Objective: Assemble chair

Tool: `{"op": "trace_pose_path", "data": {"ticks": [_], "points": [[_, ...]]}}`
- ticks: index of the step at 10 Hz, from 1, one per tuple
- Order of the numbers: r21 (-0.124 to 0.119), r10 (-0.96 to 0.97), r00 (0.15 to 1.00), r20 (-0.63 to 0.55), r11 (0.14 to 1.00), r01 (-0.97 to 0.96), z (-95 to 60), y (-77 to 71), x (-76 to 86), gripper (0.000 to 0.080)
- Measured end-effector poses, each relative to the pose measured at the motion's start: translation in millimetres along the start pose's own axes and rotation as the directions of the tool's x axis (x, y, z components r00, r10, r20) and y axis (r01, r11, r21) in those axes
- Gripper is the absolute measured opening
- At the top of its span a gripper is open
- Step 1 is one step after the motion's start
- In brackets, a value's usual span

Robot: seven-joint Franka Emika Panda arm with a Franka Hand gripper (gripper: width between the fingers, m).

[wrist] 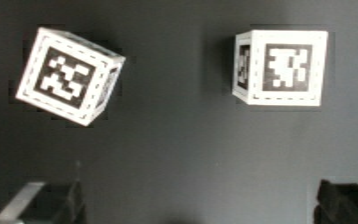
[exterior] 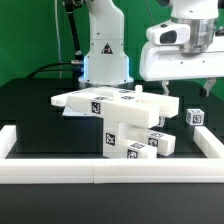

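Observation:
The chair's larger white tagged pieces are joined together, tipped over on the black table. A flat slab (exterior: 98,100) stands upright in the middle, with chunky legs sticking out sideways. Two small cubes stand toward the exterior view's right, one (exterior: 167,108) beside the joined pieces and one (exterior: 195,116) further out. My gripper (exterior: 198,86) hangs above these cubes, well clear of them. In the wrist view both cubes show their tags, one tilted (wrist: 69,75) and one squarer (wrist: 279,65). My gripper (wrist: 197,205) is open, and only bare table lies between its dark fingertips (wrist: 43,205).
Long white border rails (exterior: 110,172) frame the table at the front and both sides. The robot's white base (exterior: 105,55) stands behind the joined pieces. A green backdrop closes off the rear.

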State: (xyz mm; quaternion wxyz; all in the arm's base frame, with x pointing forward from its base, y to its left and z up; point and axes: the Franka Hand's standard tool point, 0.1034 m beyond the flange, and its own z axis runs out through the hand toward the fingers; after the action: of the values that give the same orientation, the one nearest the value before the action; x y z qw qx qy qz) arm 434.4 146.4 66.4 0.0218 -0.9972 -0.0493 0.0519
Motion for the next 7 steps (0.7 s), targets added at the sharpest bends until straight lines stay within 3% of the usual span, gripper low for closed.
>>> {"op": "trace_pose_path", "data": {"ticks": [3,7], "points": [[-0.001,0.013,1.0,-0.019,1.0,-0.013,3.5,-0.6,-2.6,0.0649],[0.001,0.037,0.996,-0.082,0.999,-0.037,14.4,-22.0,-7.0,0.0649]]}}
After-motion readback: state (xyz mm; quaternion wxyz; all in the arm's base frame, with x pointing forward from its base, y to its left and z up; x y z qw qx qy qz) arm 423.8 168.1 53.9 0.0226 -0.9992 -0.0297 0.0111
